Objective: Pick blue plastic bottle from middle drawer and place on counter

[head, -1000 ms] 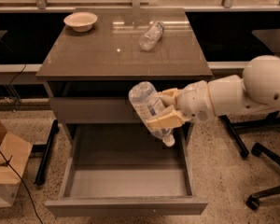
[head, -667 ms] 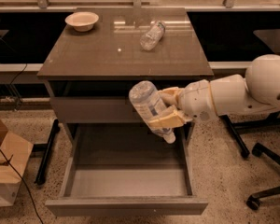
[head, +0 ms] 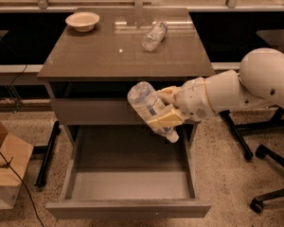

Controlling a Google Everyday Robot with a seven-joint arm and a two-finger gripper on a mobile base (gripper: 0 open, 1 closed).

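My gripper (head: 166, 108) is shut on the blue plastic bottle (head: 146, 104), a clear bottle with a whitish label. It holds the bottle tilted, cap end down to the right, above the open middle drawer (head: 128, 183) and in front of the cabinet, just below the front edge of the counter (head: 109, 56). The drawer's grey tray holds nothing that I can see. The white arm reaches in from the right.
A smaller clear bottle (head: 154, 36) lies on the counter near the back right. A pale bowl (head: 82, 21) sits at the counter's back left. Office chair bases (head: 270, 174) stand at the right. A cardboard box (head: 4, 169) sits on the floor at the left.
The gripper has lifted the bottle very slightly. Otherwise nothing has visibly moved.
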